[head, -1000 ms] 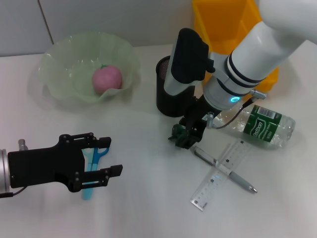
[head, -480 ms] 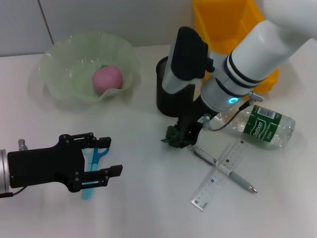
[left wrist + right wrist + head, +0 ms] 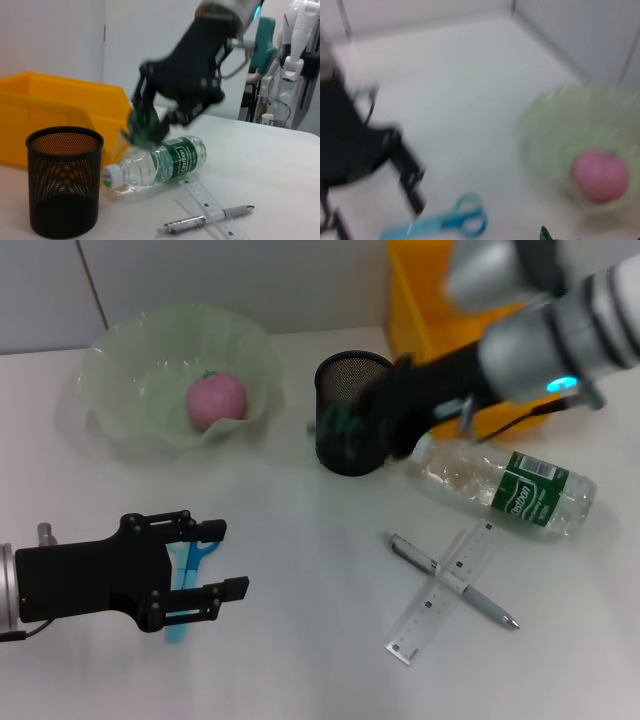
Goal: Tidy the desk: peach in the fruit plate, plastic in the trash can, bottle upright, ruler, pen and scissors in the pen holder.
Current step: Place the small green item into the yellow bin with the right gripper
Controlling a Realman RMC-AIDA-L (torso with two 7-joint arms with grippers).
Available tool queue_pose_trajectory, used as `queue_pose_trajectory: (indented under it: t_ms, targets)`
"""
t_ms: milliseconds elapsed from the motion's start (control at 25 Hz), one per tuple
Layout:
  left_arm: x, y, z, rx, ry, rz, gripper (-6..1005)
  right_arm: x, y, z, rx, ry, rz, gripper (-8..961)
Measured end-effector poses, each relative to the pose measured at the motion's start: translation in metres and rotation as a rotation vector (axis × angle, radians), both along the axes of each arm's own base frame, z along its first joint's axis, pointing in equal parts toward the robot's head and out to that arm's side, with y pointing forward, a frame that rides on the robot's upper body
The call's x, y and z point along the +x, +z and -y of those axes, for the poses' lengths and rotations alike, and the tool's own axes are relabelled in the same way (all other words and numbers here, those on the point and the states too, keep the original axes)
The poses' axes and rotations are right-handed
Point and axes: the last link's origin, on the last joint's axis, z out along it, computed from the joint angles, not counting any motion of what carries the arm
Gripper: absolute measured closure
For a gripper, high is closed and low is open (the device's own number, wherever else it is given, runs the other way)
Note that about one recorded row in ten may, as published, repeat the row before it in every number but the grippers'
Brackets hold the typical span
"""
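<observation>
Now the right tool (image 3: 345, 430) clenches one green plastic piece (image 3: 142, 122) beside the single pen holder (image 3: 352, 427). One peach (image 3: 216, 400), bottle (image 3: 505, 487), ruler (image 3: 444, 593), pen (image 3: 452, 580) and scissors (image 3: 184, 585) show; the left tool (image 3: 205, 570) hangs released.

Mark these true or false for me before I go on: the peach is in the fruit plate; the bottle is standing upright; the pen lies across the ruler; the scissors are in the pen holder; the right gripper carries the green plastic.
1. The peach is in the fruit plate. True.
2. The bottle stands upright. False: it lies on its side, by the yellow bin.
3. The pen lies across the ruler. True.
4. The scissors are in the pen holder. False: they lie on the desk under the left gripper.
5. The right gripper carries the green plastic. True, raised beside the pen holder.
</observation>
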Motion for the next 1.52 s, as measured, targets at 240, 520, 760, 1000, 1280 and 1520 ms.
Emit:
queue_pose_trajectory:
  t_ms: [240, 520, 760, 1000, 1280, 1520]
  targets:
    - [0.001, 0.001, 0.001, -0.010, -0.008, 0.004, 265, 0.021, 0.047, -0.017, 0.252, -0.067, -0.243, 712]
    - [0.001, 0.002, 0.002, -0.015, -0.012, 0.006, 263, 0.061, 0.068, -0.044, 0.557, -0.218, -0.295, 775]
    - [0.001, 0.003, 0.003, -0.019, -0.016, 0.007, 261, 0.084, 0.061, -0.059, 0.623, -0.297, -0.207, 808]
    - [0.001, 0.003, 0.002, -0.019, -0.017, 0.006, 260, 0.097, 0.041, -0.070, 0.586, -0.379, -0.063, 864]
    - [0.002, 0.003, 0.002, -0.021, -0.020, 0.006, 258, 0.096, 0.032, -0.076, 0.557, -0.413, -0.008, 893]
    - [0.002, 0.003, 0.002, -0.021, -0.020, 0.005, 257, 0.096, 0.032, -0.076, 0.561, -0.425, -0.020, 800]
